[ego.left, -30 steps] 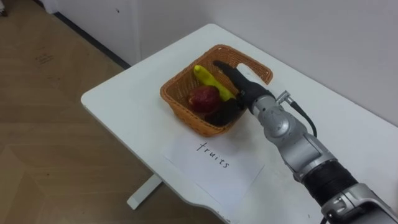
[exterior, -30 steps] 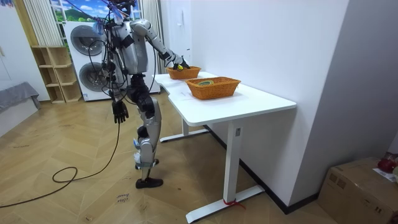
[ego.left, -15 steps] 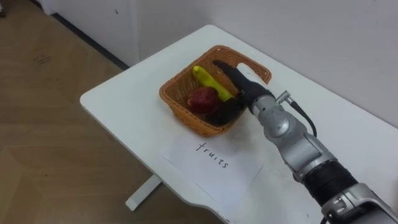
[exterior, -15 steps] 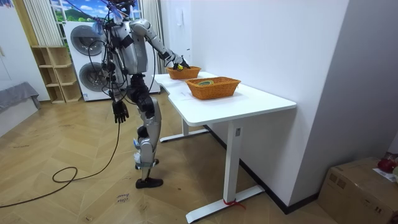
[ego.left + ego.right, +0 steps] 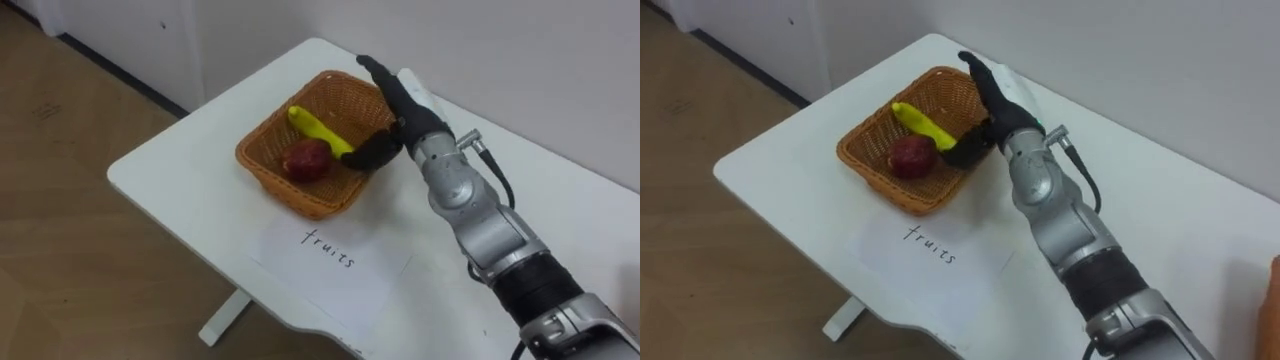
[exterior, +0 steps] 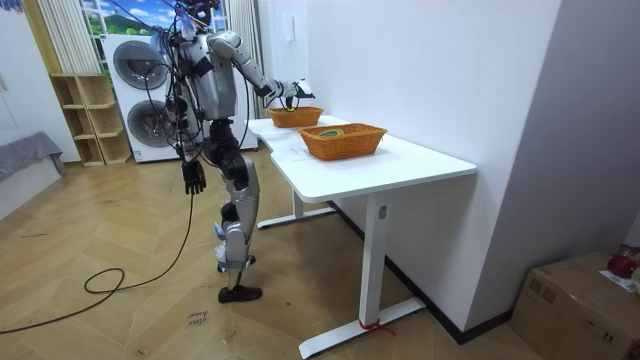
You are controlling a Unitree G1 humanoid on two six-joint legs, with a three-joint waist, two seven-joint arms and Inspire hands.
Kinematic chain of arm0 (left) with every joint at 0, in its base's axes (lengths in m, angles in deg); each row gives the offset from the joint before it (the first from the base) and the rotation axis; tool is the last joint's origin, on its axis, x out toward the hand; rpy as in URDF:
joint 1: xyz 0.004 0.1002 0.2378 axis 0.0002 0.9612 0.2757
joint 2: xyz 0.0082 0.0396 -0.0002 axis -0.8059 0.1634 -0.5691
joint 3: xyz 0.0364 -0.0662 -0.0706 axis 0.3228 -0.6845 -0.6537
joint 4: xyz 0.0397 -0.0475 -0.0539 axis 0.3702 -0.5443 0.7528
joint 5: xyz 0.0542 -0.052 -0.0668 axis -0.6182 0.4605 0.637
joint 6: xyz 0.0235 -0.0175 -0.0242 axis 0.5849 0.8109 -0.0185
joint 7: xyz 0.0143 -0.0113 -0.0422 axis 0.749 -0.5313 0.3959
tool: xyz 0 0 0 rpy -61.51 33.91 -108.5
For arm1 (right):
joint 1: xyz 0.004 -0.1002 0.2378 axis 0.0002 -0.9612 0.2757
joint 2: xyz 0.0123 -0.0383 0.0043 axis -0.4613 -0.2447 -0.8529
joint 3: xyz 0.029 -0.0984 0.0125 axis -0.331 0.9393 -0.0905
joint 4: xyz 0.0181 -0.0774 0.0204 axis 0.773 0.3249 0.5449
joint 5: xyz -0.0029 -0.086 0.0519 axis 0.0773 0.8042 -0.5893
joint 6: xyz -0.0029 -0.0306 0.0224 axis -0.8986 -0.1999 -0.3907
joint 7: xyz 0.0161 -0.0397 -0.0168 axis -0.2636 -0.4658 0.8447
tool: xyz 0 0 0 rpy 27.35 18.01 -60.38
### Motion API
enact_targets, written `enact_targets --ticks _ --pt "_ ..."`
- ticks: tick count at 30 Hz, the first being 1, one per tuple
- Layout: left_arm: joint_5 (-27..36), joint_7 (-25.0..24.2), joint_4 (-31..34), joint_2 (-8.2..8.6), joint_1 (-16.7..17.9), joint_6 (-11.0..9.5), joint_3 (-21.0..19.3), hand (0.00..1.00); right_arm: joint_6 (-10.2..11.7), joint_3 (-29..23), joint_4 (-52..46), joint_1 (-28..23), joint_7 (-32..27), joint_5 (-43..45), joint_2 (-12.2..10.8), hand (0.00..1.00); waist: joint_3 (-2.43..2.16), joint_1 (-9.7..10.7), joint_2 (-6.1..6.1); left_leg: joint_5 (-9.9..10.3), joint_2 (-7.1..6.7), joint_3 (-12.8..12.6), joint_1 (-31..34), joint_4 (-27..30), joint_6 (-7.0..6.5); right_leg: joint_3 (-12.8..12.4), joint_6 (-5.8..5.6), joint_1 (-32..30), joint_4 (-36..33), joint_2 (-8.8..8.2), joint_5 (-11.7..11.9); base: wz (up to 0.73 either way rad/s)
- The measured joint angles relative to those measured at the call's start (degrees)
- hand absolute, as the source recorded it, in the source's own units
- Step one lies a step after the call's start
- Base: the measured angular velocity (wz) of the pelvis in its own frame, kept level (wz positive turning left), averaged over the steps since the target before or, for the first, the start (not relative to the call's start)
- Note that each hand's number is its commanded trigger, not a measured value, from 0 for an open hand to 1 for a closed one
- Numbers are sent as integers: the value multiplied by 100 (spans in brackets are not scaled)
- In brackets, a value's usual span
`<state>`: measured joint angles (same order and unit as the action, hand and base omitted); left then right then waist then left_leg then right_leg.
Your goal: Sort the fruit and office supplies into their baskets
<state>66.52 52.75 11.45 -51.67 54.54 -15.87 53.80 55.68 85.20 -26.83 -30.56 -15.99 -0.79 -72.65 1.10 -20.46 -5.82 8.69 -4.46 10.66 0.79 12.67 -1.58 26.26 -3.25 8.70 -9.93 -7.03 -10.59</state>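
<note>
Room view first: the robot stands at the far end of a long white counter [image 6: 400, 165], its right arm reaching over the far one of two woven orange-brown wicker baskets [image 6: 294, 116]. Its left hand [image 6: 192, 178] hangs by its thigh, and that one is open.

Seen from the head, the right hand [image 5: 408, 112] is above the basket's far right corner. Its dark fingers [image 5: 378, 75] are stretched out straight past the rim and its thumb [image 5: 368, 156] reaches down into the basket, close by the fruit. The hand is released and holds nothing.

A yellow banana [image 5: 318, 132] lies slantwise on the basket's floor, and a dark red apple [image 5: 308, 160] sits just beside it, on the near side. A white paper sheet with handwriting [image 5: 335, 265] lies flat on the counter just in front of the basket. The second wicker basket [image 6: 343, 140] stands further along the counter, nearer the room camera, well apart from the hand.
</note>
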Motion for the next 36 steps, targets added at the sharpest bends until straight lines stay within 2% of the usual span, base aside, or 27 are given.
enact_targets --ticks 4,8,16,18,21,25,30,36 --pt "-2 41 -21 79 9 -30 -13 0 5 -233 -587 -14 -69 -119 35 0 -31 185 86 11 8 -70 -28 -6 -15 -91 0 -3 -12 -4 0 -8" --pt "-3 34 -5 84 -1 -82 -12 0 172 -449 -805 -15 -237 -224 127 0 -82 379 151 11 11 -73 -101 -19 -16 -103 -1 55 -10 -1 0 0" --pt "-5 172 18 130 -44 -86 -14 0 214 -563 -844 -20 -600 -371 217 0 -108 631 283 15 77 -299 -308 -96 -17 -392 7 128 -27 33 5 -14" --pt "-4 189 -18 140 -105 -91 -14 0 217 -783 -1047 -90 -690 -441 218 0 -104 684 290 15 83 -328 -316 -101 -17 -410 7 114 -56 32 5 -11" --pt "-3 205 -18 139 -97 -93 -11 0 292 -994 -1345 -147 -1017 -818 221 0 -108 916 276 18 85 -374 -352 -111 -23 -430 7 126 -67 25 5 -6" --pt "-3 243 -24 174 -103 -176 -16 0 409 -1235 -1443 -224 -1214 -1165 226 0 -98 964 252 23 122 -533 -434 -164 -29 -598 14 113 -69 40 10 -18" --pt "-4 308 -146 203 -120 -321 -81 0 570 -1619 -1556 -290 -1318 -1590 268 0 -132 1174 173 27 177 -666 -408 -194 -25 -698 43 4 -78 70 38 -16" --pt "-36 308 -241 234 -147 -415 -122 0 825 -2023 -2068 -472 -1502 -1613 475 0 -110 1413 201 38 207 -785 -438 -216 -18 -902 48 -62 -69 109 57 -15"
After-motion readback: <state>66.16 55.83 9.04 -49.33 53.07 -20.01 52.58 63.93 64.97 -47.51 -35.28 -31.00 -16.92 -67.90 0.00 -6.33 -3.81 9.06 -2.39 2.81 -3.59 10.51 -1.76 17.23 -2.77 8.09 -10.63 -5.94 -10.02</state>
